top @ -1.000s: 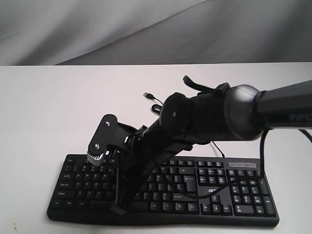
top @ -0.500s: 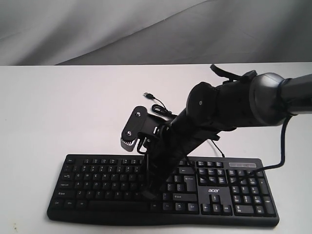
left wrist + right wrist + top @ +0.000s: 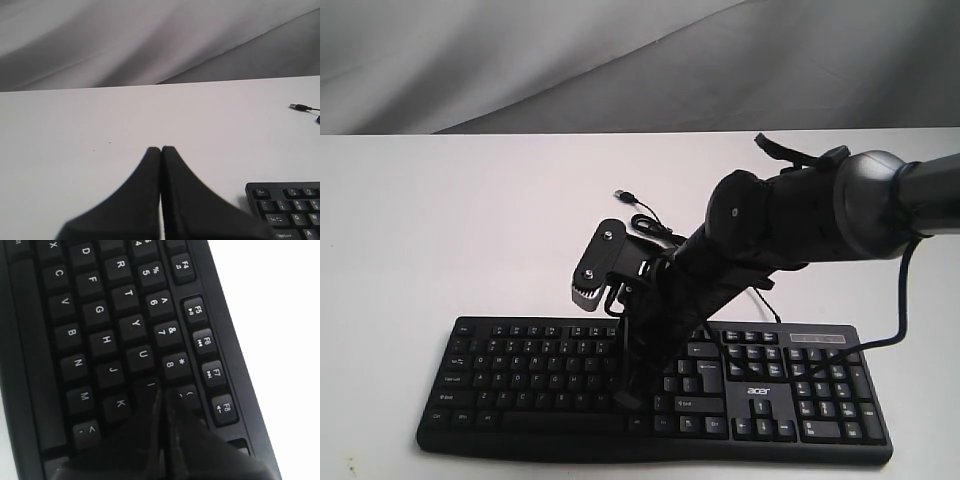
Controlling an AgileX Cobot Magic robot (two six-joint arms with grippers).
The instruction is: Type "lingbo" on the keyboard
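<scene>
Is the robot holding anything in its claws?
No, nothing. Both the left gripper and the right gripper are pinched shut and empty; the right one just points at the keyboard.

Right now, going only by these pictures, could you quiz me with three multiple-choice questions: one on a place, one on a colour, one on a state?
1. Over the keyboard, the right end effector points at:
A) the number pad
B) the letter keys
C) the arrow keys

2. The keyboard is:
A) white
B) black
C) blue

3. The left end effector is:
A) wide open
B) holding a pen
C) shut and empty

Answers:
1. B, its tips meet by the I key in the right wrist view.
2. B, it has a black body with white legends.
3. C, its jaws are closed together with nothing between.
</scene>
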